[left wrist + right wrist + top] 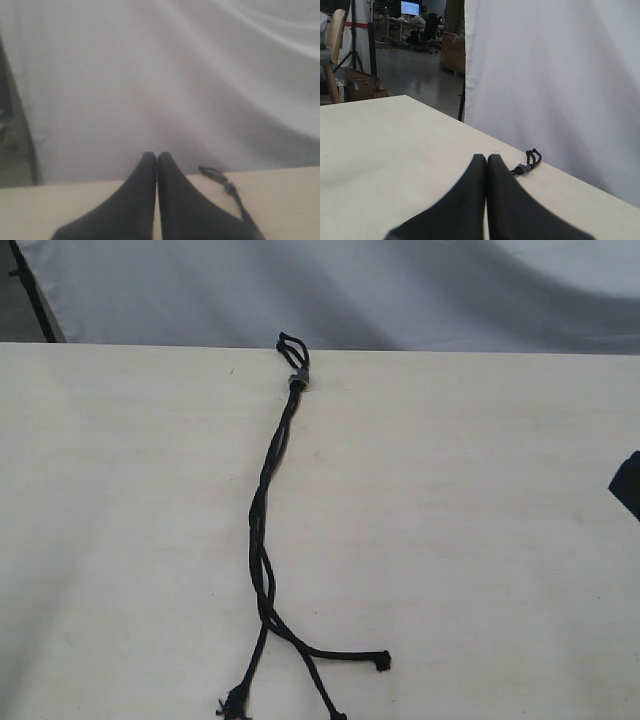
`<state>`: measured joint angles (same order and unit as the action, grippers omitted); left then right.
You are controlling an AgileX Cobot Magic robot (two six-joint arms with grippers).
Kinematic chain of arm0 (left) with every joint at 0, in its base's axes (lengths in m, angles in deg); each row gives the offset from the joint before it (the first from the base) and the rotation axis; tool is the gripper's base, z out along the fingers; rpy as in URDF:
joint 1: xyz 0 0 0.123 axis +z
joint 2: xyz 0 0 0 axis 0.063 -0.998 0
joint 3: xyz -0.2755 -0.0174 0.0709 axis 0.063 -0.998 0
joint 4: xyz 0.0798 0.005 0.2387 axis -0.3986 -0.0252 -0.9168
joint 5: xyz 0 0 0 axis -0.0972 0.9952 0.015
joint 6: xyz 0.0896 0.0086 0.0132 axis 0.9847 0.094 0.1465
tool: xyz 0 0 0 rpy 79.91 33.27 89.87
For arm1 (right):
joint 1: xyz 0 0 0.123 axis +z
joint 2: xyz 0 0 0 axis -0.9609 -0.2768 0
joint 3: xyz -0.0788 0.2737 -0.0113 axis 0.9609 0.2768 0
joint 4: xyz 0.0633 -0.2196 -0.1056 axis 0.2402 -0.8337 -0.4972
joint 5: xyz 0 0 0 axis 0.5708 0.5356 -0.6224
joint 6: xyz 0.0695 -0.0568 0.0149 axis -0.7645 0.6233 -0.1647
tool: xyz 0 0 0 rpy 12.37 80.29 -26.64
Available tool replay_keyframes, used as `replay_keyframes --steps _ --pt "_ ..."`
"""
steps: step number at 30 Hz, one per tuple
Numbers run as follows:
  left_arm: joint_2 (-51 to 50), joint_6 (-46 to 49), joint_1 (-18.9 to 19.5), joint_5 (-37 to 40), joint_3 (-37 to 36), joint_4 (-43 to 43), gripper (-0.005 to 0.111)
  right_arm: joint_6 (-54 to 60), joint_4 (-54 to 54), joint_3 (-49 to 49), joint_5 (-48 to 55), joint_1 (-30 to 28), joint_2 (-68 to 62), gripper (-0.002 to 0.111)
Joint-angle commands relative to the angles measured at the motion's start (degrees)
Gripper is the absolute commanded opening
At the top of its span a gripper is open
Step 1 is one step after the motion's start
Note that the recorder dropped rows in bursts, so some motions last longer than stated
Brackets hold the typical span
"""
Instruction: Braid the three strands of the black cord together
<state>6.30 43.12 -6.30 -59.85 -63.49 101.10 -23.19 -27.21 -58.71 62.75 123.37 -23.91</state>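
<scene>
The black cord (268, 510) lies down the middle of the pale table (120, 540), its strands loosely twisted together from a small grey band (298, 379) with short loops (292, 346) at the far edge. Near the front the three strands (300, 648) splay apart into knotted tips. My left gripper (157, 156) is shut and empty, with the band and loops (220, 180) beside it. Shut and empty too, my right gripper (486, 158) has the loops (532, 159) just beyond it. At the right edge of the exterior view a dark piece (628, 483) may belong to the right arm.
A white cloth backdrop (400, 290) hangs behind the table's far edge. A dark stand pole (35, 295) is at the back left. The right wrist view shows a room with cardboard boxes (362, 82) and a wooden chair (332, 35) past the table.
</scene>
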Motion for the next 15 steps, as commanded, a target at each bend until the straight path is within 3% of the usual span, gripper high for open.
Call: replay_keyframes --steps 1,6,8,10,12,15 --pt "0.2 1.3 -1.9 -6.3 -4.2 1.0 0.001 0.0 -0.5 0.0 -0.2 0.0 0.3 0.001" --pt "0.2 0.5 -2.0 -7.1 -4.6 1.0 0.001 0.0 -0.5 0.0 -0.2 0.0 0.3 0.001" --pt "0.2 -7.0 -2.0 -7.1 -4.6 -4.7 0.001 0.0 -0.5 0.0 -0.2 0.0 0.3 0.001" --pt "0.2 -26.6 -1.9 -7.2 -4.6 -22.1 0.001 0.0 -0.5 0.0 -0.2 0.0 0.3 0.001" --pt "0.2 -48.5 -1.9 -6.7 -4.6 -45.0 0.001 -0.5 -0.5 0.0 -0.2 0.0 0.3 0.001" --pt "0.2 -72.9 -1.9 -3.9 -4.6 -74.2 0.001 -0.5 -0.5 0.0 -0.2 0.0 0.3 0.001"
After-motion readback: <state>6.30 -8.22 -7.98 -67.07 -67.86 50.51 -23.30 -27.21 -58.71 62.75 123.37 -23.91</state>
